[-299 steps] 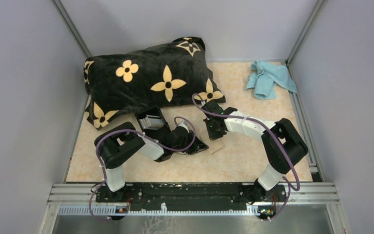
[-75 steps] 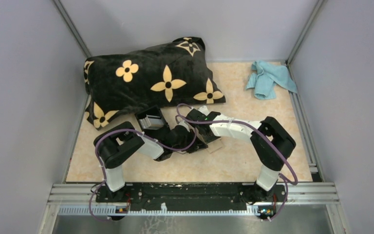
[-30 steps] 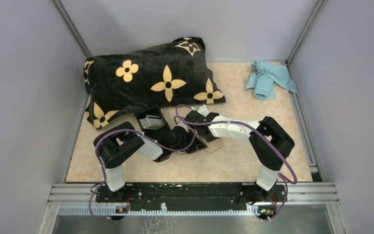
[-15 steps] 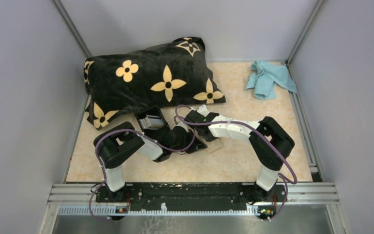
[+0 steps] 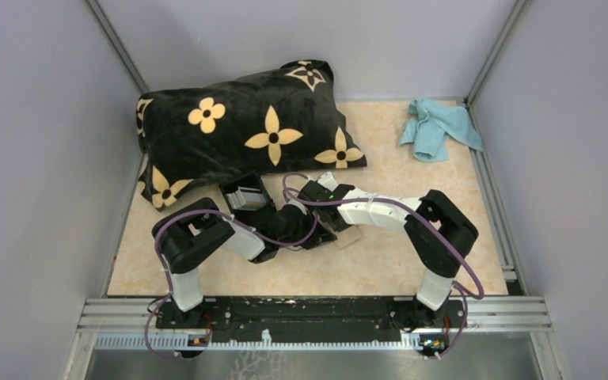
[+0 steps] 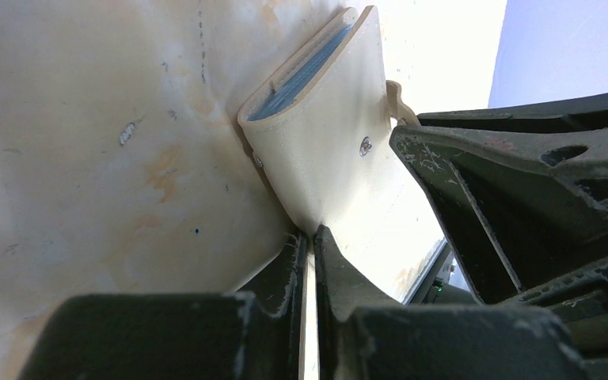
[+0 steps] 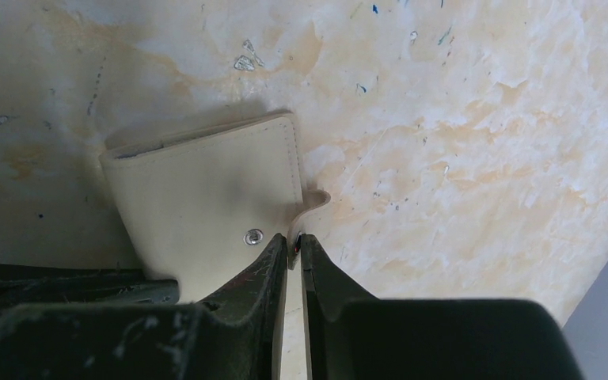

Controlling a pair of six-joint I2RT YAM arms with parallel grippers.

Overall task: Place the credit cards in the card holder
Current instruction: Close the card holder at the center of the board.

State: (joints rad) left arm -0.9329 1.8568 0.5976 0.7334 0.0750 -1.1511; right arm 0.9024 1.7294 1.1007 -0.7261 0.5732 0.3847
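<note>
A pale beige flat piece (image 5: 351, 237) lies on the table between the arms. Close up it is a folded sleeve (image 7: 206, 190) with a snap stud and a small tab (image 7: 317, 197); blue edges show inside its open end (image 6: 301, 75). My left gripper (image 6: 309, 235) is shut on one edge of it. My right gripper (image 7: 294, 237) is shut on its tab. The grippers meet over it in the top view, the left one (image 5: 322, 237) and the right one (image 5: 333, 222). The black card holder (image 5: 242, 194) with grey ribbed slots stands behind my left arm. The grey card is hidden.
A big black pillow with yellow flowers (image 5: 237, 127) fills the back left. A light blue cloth (image 5: 437, 127) lies at the back right. Grey walls and metal rails close in the table on three sides.
Since ten seconds ago my right arm has moved a little left, turning its gripper close to the left gripper over the beige piece. In the last second it has only crept slightly left.
</note>
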